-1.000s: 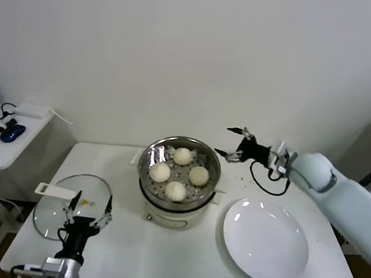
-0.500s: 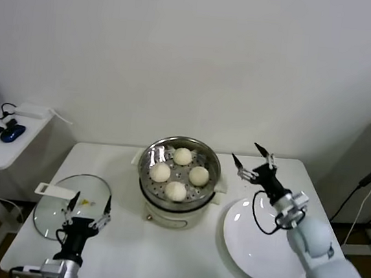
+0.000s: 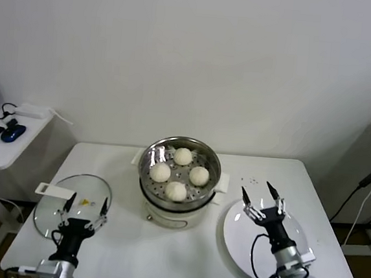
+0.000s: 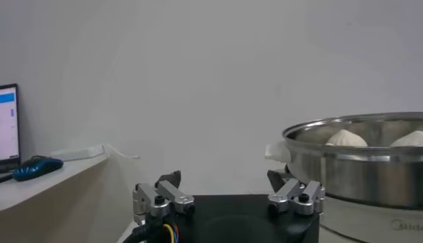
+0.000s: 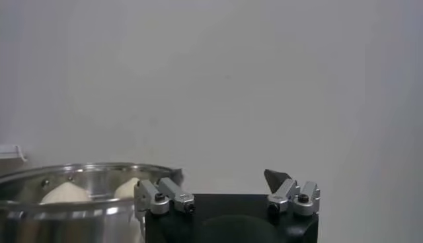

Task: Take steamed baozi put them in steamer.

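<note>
Head view shows four smooth, domed steamed baozi (image 3: 176,191) in the shiny perforated steamer (image 3: 149,155); right gripper (image 3: 260,197) and left gripper (image 3: 87,206) both gape wide, empty.

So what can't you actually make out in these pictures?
- Steamer floor under the four buns: head view, buns cover it.
- Plate, near part: head view, right gripper and arm cover it.
- Glass lid, near edge: head view, left gripper hides it.
</note>
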`<state>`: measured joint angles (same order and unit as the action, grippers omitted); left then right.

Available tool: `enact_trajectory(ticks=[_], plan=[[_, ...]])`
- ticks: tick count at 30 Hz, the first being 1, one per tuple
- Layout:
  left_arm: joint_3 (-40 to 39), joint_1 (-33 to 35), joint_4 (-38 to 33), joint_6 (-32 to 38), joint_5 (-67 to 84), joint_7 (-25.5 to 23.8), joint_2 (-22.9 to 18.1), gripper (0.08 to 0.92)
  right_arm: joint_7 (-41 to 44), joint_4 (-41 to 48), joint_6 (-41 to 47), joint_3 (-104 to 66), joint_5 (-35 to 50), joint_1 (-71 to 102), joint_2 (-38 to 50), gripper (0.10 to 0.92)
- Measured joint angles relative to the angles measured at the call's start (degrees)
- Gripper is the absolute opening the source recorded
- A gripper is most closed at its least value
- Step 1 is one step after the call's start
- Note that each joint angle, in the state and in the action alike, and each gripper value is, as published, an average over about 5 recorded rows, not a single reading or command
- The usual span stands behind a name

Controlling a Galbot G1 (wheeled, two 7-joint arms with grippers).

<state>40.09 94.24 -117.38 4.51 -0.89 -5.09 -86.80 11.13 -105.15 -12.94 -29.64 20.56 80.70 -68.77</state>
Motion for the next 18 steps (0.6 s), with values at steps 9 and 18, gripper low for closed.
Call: enact_trajectory(ticks=[9,18], plan=[[0.2,-0.1,0.0,0.1,0.3,-0.1,-0.4,0.823,1.4,-1.0,-2.3,-2.1,-0.5,6.7,-3.2,0.823],[1.0,0.5,-0.6,0.2,0.9,-0.3,-0.4,0.823,2.6,-1.0,-3.0,-2.9,-0.6,9.4,-4.2,0.823]])
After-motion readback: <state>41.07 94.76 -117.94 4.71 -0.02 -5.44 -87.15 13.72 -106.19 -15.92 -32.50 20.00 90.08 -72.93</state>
